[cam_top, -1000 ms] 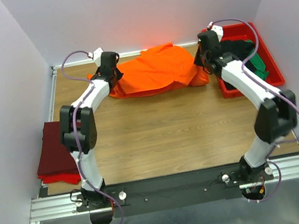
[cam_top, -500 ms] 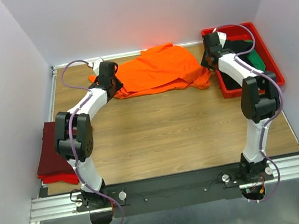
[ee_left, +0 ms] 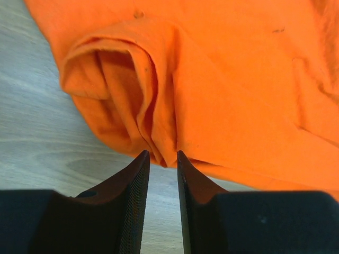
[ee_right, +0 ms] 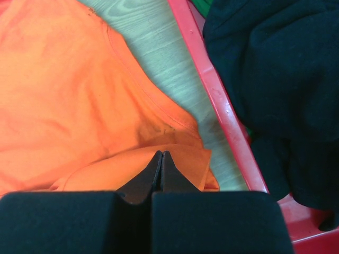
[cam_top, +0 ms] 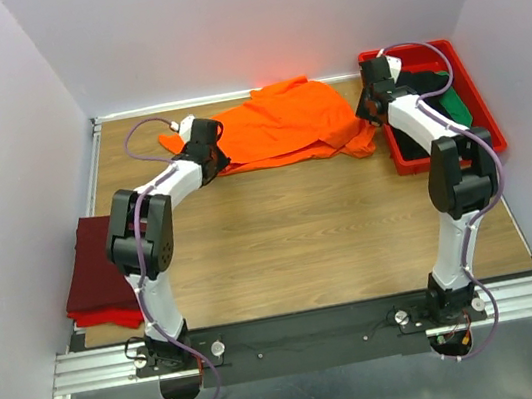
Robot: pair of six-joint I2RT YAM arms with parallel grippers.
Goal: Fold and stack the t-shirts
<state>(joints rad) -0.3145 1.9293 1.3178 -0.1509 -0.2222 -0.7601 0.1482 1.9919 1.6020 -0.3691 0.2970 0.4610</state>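
Right gripper point(ee_right: 161, 159) hovers shut over the orange t-shirt point(ee_right: 69, 100); no writing visible.

Bare table point(cam_top: 300, 224) open mid-span; red tray point(cam_top: 400, 160) wall flanks right tool point(ee_right: 161, 154), seemingly just beside

Even, fairly bright light falls from above, and the overhead view is sharp throughout. The crumpled bright orange cloth t-shirt point(cam_top: 279, 123) at the far edge of the wooden table point(cam_top: 291, 226) throws a reddish glow on the pale back wall point(cam_top: 258, 19). Shadows are soft and short. In both wrist views the near black fingertips point(ee_left: 132, 201) are sharp, and the cloth beyond is in focus.
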